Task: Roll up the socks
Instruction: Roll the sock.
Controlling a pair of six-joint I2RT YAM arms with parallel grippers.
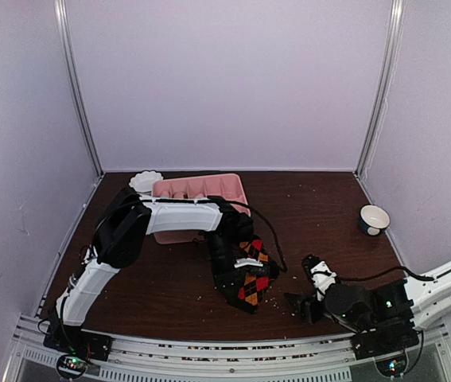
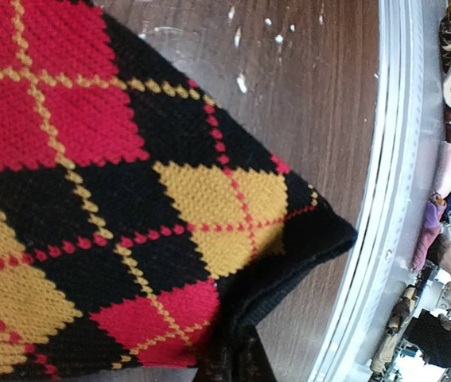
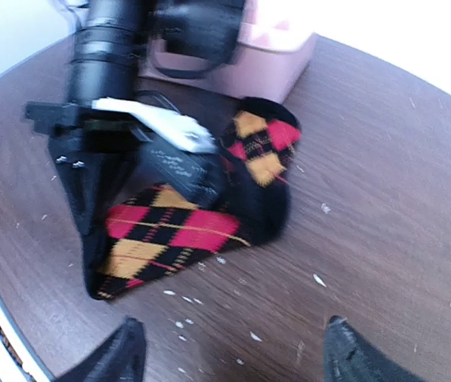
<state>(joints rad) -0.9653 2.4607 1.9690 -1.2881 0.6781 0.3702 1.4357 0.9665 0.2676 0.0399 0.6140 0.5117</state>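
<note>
A black sock with red, orange and yellow argyle diamonds (image 1: 257, 280) lies partly folded on the dark wooden table near its front middle. It fills the left wrist view (image 2: 169, 199) and shows in the right wrist view (image 3: 169, 231). My left gripper (image 1: 231, 288) reaches down onto it, with its jaws together on the sock's black edge (image 2: 233, 358). My right gripper (image 1: 303, 306) is open and empty just above the table, to the right of the sock, with its fingertips (image 3: 122, 354) wide apart. No cream-white socks are in view.
A pink compartment tray (image 1: 201, 187) stands at the back behind the left arm, with a white scalloped dish (image 1: 145, 181) beside it. A small white bowl (image 1: 374, 218) sits at the right. White crumbs (image 3: 318, 280) dot the table. A metal rail (image 2: 384, 199) runs along the front edge.
</note>
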